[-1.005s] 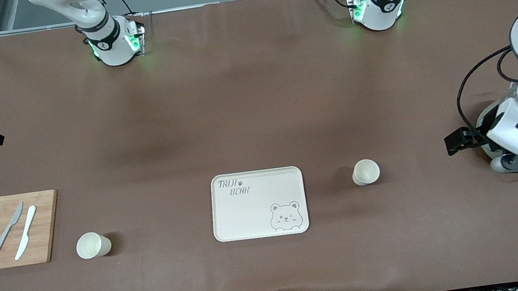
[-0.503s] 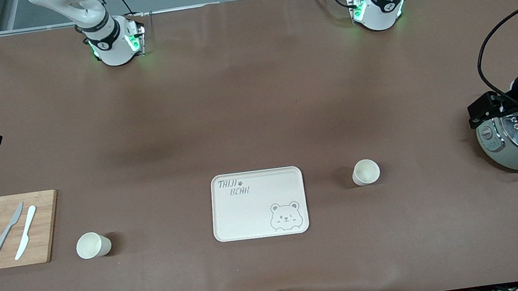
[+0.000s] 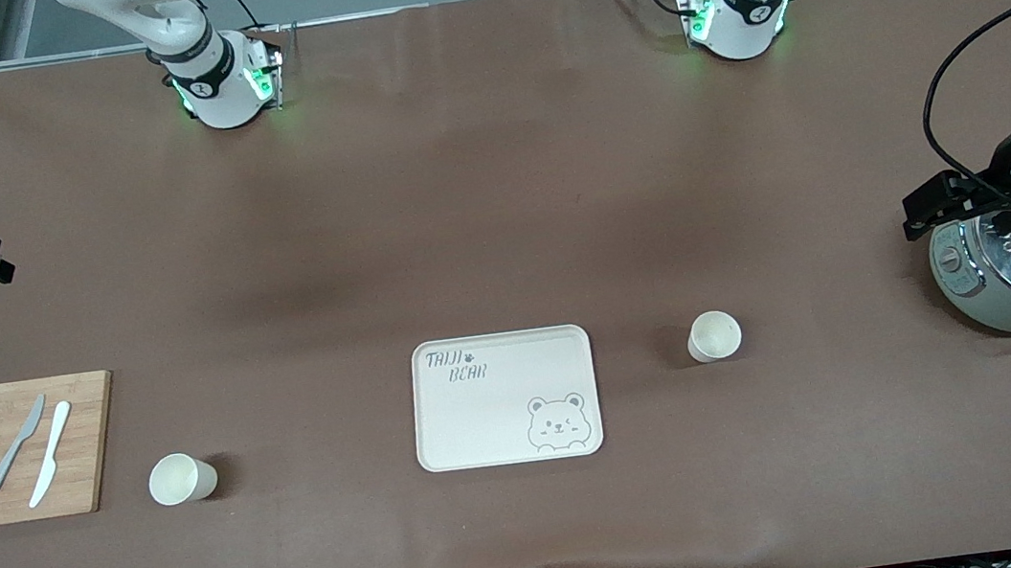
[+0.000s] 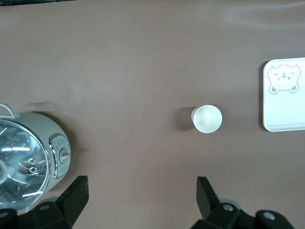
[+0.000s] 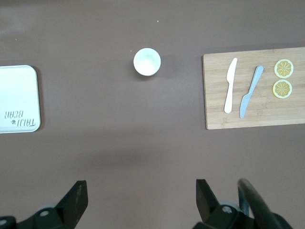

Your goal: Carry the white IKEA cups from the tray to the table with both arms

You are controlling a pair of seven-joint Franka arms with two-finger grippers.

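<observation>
Both cream-white round tumblers sit upright on brown table, one (image 3: pixel 713 336) toward left arm's end, other (image 3: pixel 181 478) toward right's, flanking bear-print cream tray (image 3: pixel 504 398); left gripper (image 4: pixel 140 200) & right gripper (image 5: pixel 140 200) hover w/ fingers wide apart, empty.

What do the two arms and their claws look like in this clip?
Both arms are glossy white with black joint bands. Their round bases glow green and carry black cables. A looping black cable runs along the left arm's forearm. The left claw and the right claw each have two black, wedge-shaped fingers on a dark mount with small silver screws.
</observation>
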